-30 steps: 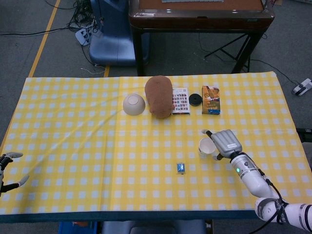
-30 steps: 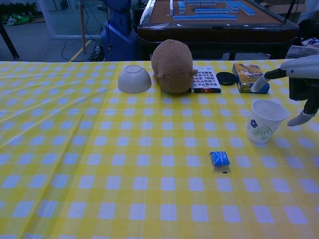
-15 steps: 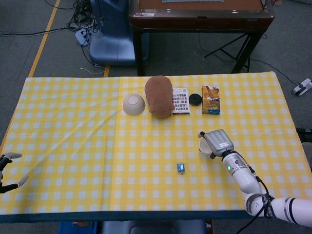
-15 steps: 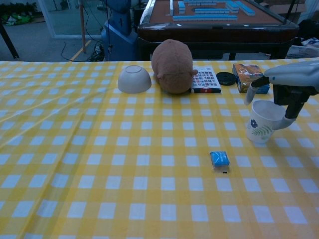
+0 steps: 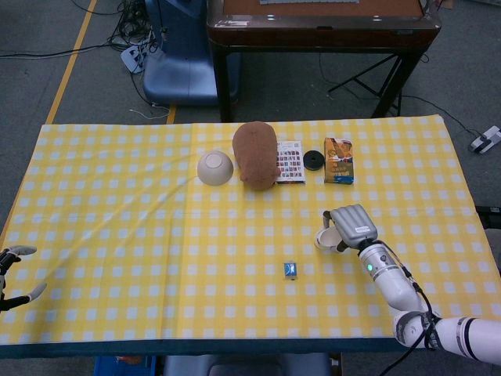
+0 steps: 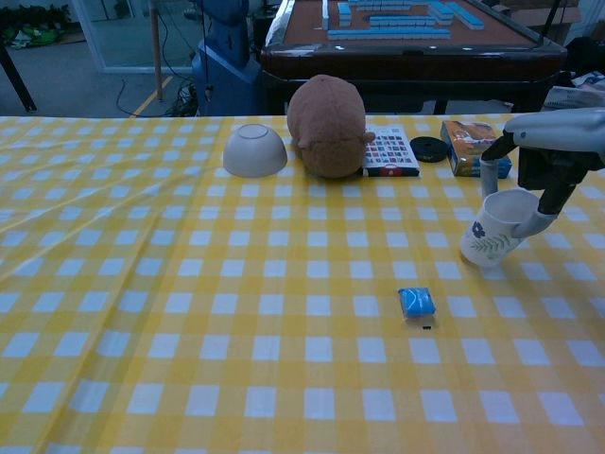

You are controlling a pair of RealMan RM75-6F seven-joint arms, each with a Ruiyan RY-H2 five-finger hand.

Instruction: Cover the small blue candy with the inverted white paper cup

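The small blue candy (image 5: 290,269) (image 6: 416,303) lies on the yellow checked cloth, in front of the cup and a little to its left. The white paper cup (image 5: 326,237) (image 6: 490,235), printed with a blue flower, is tilted, mouth up and leaning toward my right hand. That right hand (image 5: 352,225) (image 6: 553,151) grips it from above, a finger on each side of the rim. My left hand (image 5: 12,274) hangs at the table's far left edge with fingers apart and holds nothing; only the head view shows it.
Along the back of the cloth stand an upturned white bowl (image 5: 215,168) (image 6: 254,150), a brown plush toy (image 5: 255,154) (image 6: 328,126), a colourful card (image 5: 290,161), a black disc (image 5: 314,160) and an orange box (image 5: 339,160). A dark wooden table (image 6: 406,43) stands behind.
My right hand came in from the right over the upright cup and closed around it. The cup now leans over and has shifted slightly. The left hand stayed put.
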